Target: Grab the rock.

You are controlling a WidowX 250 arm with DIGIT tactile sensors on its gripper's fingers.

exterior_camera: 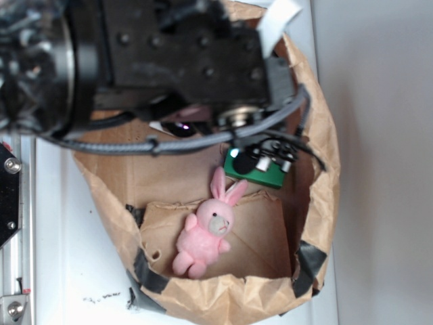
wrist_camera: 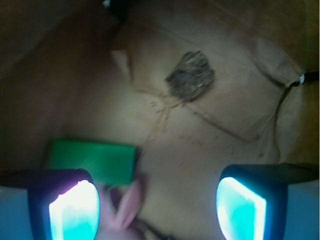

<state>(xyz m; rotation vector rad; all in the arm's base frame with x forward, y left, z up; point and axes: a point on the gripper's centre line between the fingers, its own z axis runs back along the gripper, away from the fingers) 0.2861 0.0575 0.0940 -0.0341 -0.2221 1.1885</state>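
Brown paper floor [wrist_camera: 210, 145] bare around rock [wrist_camera: 190, 75], hand [wrist_camera: 157, 205] spread

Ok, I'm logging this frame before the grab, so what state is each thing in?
gripper: open, empty, above the bag floor.
rock: loose on the brown paper, untouched, ahead of the fingers.
green block: lying flat, not held.
pink bunny: lying on the paper, not held.
paper bag: open at the top, crumpled, taped in spots.

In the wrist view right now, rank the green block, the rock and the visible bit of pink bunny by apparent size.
1. green block
2. rock
3. pink bunny, only the ears and part of the head showing

The block lies nearer the camera, so its lead is unsure.
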